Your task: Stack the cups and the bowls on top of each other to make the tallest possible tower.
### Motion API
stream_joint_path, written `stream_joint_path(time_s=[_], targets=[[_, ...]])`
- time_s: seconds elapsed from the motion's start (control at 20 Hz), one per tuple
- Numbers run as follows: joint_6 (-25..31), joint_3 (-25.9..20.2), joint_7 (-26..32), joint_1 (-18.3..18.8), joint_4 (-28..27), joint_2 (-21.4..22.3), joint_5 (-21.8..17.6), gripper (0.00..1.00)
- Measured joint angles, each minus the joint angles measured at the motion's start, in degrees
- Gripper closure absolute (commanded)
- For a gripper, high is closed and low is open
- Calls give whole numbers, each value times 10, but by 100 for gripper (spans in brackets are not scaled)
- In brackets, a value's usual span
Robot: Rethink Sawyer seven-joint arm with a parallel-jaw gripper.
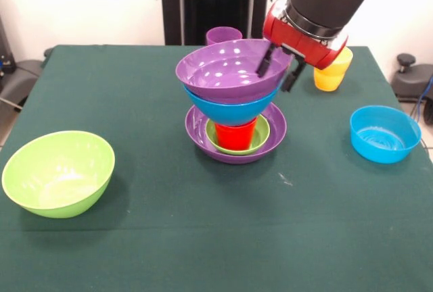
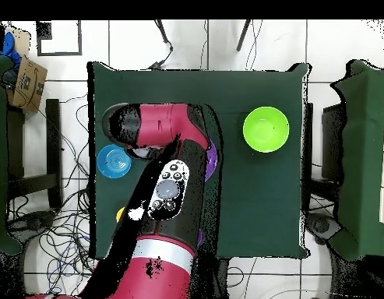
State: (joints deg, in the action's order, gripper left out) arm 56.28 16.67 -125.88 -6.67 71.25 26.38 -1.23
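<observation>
Green cloth covers the table (image 1: 203, 238), and nearest the camera in the front view, at the left, sits the large lime green bowl (image 1: 58, 172), upright and well apart from everything else; the overhead view shows it as a bright disc (image 2: 265, 129) beside the arm. Further back at the right stands the small blue bowl (image 1: 384, 133), also alone and upright.

Near the middle of the table rises the tower (image 1: 235, 106). Its base is a large purple bowl (image 1: 235, 144), with the small green bowl (image 1: 238, 144) nested inside it. A red cup (image 1: 235, 134) stands in the green bowl. The large blue bowl (image 1: 233, 107) rests on the cup, and a second purple bowl (image 1: 229, 71) sits in the blue one, tilted slightly so its mouth faces the camera.

Over the right rim of that top bowl hangs the gripper (image 1: 275, 72). Its two dark fingers (image 1: 265, 62) stand apart, one inside the bowl and one outside its rim; whether they press the rim cannot be told.

Behind the gripper, the yellow cups (image 1: 332, 71) stand partly hidden by the red and black arm (image 1: 325, 1). Farthest back, a purple cup (image 1: 223, 36) peeks above the top bowl's rim.
</observation>
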Motion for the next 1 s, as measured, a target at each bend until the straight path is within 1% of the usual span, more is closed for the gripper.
stream_joint_path(time_s=[1.0], targets=[[0,0,0,-2,22,5,23,0]])
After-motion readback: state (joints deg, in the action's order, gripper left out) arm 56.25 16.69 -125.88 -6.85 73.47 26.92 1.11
